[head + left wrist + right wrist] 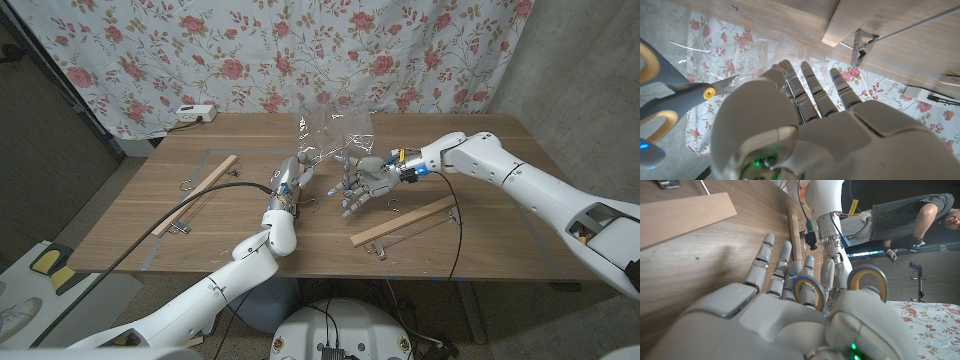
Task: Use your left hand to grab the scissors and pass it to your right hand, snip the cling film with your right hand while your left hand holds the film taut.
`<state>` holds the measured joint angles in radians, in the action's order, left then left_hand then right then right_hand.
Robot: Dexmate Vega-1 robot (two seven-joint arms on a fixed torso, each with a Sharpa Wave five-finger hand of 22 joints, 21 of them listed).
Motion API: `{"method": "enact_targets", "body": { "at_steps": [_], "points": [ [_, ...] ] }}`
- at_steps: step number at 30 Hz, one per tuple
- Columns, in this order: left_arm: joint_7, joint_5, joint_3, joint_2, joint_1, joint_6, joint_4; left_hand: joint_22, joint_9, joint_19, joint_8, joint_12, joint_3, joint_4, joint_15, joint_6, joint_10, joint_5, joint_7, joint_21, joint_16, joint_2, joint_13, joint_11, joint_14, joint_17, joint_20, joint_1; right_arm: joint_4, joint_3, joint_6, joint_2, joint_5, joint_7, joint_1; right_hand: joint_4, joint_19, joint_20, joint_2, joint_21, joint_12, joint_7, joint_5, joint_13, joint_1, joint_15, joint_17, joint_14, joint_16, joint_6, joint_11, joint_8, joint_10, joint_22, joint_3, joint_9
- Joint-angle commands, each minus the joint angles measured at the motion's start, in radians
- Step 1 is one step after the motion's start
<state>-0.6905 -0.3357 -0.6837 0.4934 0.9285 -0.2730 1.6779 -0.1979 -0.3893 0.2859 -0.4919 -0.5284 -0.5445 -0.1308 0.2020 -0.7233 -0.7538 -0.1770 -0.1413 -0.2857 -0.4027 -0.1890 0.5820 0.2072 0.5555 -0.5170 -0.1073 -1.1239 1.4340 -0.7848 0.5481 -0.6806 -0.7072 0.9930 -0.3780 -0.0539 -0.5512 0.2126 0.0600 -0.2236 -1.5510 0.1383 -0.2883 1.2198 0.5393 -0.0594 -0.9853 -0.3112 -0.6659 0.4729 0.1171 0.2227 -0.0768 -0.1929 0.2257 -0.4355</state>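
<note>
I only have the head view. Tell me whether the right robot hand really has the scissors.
Observer: Yes. In the right wrist view, the right robot hand has its fingers through the orange-lined handle loops of the grey scissors.
Operator: Report where the blade tip is.
Observer: In the left wrist view, the tip sits at the edge of the clear cling film, beside the fingers of the left robot hand.

No text, label, brand, number or sign can be read anywhere in these views.
</note>
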Motion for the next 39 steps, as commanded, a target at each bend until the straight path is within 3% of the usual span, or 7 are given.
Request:
{"method": "enact_targets", "body": {
  "at_steps": [1,8,12,18,26,35,39],
  "points": [
    [0.003,-0.008,-0.006,0.003,-0.005,0.011,-0.005,-0.003,0.000,-0.003,-0.006,0.000,0.002,0.004,0.025,0.001,-0.010,0.002,0.001,-0.008,0.002,-0.001,0.003,0.002,0.023,-0.006,-0.004,-0.014,0.025,0.001,0.008,-0.012,-0.002,-0.013,-0.005,0.012,-0.003,0.001,0.006,0.000,-0.002,0.050,0.013,0.003,0.028,0.005,0.000,-0.003,-0.007,-0.015,-0.006,0.002,-0.012,-0.003,-0.009,-0.003],
    [0.001,-0.011,-0.004,0.004,-0.002,0.011,-0.002,-0.003,0.000,-0.002,-0.007,0.001,0.002,0.004,0.026,0.001,-0.009,0.002,0.002,-0.008,0.004,0.000,0.005,0.001,0.024,-0.007,-0.003,-0.014,0.031,-0.001,0.025,-0.011,-0.003,-0.032,-0.005,0.039,-0.004,0.001,0.038,0.002,0.001,0.047,0.047,0.000,0.084,0.014,0.001,-0.009,-0.012,-0.007,-0.015,0.004,-0.021,-0.003,-0.041,-0.003],
    [0.000,-0.011,-0.002,0.006,0.002,0.007,0.001,-0.003,0.001,-0.003,-0.008,0.002,0.002,0.004,0.026,0.000,-0.008,0.002,0.002,-0.008,0.005,0.000,0.004,0.001,0.025,-0.008,-0.004,-0.014,0.031,-0.004,0.024,-0.009,0.000,-0.035,-0.003,0.116,-0.010,0.000,0.093,0.001,0.009,0.037,0.037,-0.009,0.220,0.034,0.004,-0.018,-0.017,0.008,-0.034,0.008,-0.039,-0.003,-0.125,-0.004],
    [0.000,-0.009,-0.001,0.005,0.005,0.007,0.000,-0.003,0.001,-0.003,-0.008,0.003,0.003,0.004,0.026,0.001,-0.009,0.002,0.002,-0.009,0.006,0.000,0.004,0.002,0.024,-0.009,-0.003,-0.014,0.048,0.000,0.030,-0.015,0.000,-0.054,-0.006,0.187,-0.010,-0.023,0.111,0.000,0.020,0.012,-0.021,-0.019,0.333,0.066,0.001,-0.038,-0.018,0.033,-0.061,0.015,-0.065,-0.003,-0.207,-0.007],
    [-0.001,-0.008,-0.002,0.004,0.005,0.012,-0.005,-0.003,0.002,-0.003,-0.009,0.003,0.003,0.004,0.025,0.001,-0.011,0.002,0.000,-0.009,0.008,0.000,0.006,0.001,0.026,-0.010,-0.003,-0.014,0.068,0.010,0.041,-0.021,-0.005,-0.093,-0.015,0.215,-0.011,-0.055,0.125,-0.002,0.034,-0.024,-0.084,-0.039,0.411,0.111,0.009,-0.078,-0.009,0.070,-0.107,0.025,-0.112,-0.003,-0.292,-0.011],
    [0.002,-0.008,-0.001,0.007,0.007,0.012,-0.004,-0.003,0.002,-0.003,-0.009,0.005,0.003,0.004,0.025,0.002,-0.011,0.002,0.001,-0.010,0.011,0.000,0.006,0.002,0.026,-0.012,-0.004,-0.015,0.095,0.020,0.084,-0.026,-0.017,-0.163,-0.028,0.225,-0.042,-0.118,0.140,-0.020,0.049,-0.071,-0.225,-0.049,0.597,0.188,0.034,-0.184,0.029,0.170,-0.180,0.031,-0.230,-0.004,-0.536,-0.006],
    [0.002,-0.008,0.002,0.010,0.010,0.007,0.001,-0.003,0.002,-0.003,-0.010,0.006,0.003,0.005,0.024,0.002,-0.011,0.002,0.001,-0.010,0.012,0.000,0.007,0.002,0.027,-0.013,-0.004,-0.015,0.091,0.016,0.088,-0.026,-0.017,-0.164,-0.025,0.217,-0.036,-0.139,0.141,-0.023,0.057,-0.087,-0.238,-0.040,0.644,0.216,-0.005,-0.181,0.012,0.178,-0.198,0.028,-0.230,-0.006,-0.590,-0.014]
  ]
}}
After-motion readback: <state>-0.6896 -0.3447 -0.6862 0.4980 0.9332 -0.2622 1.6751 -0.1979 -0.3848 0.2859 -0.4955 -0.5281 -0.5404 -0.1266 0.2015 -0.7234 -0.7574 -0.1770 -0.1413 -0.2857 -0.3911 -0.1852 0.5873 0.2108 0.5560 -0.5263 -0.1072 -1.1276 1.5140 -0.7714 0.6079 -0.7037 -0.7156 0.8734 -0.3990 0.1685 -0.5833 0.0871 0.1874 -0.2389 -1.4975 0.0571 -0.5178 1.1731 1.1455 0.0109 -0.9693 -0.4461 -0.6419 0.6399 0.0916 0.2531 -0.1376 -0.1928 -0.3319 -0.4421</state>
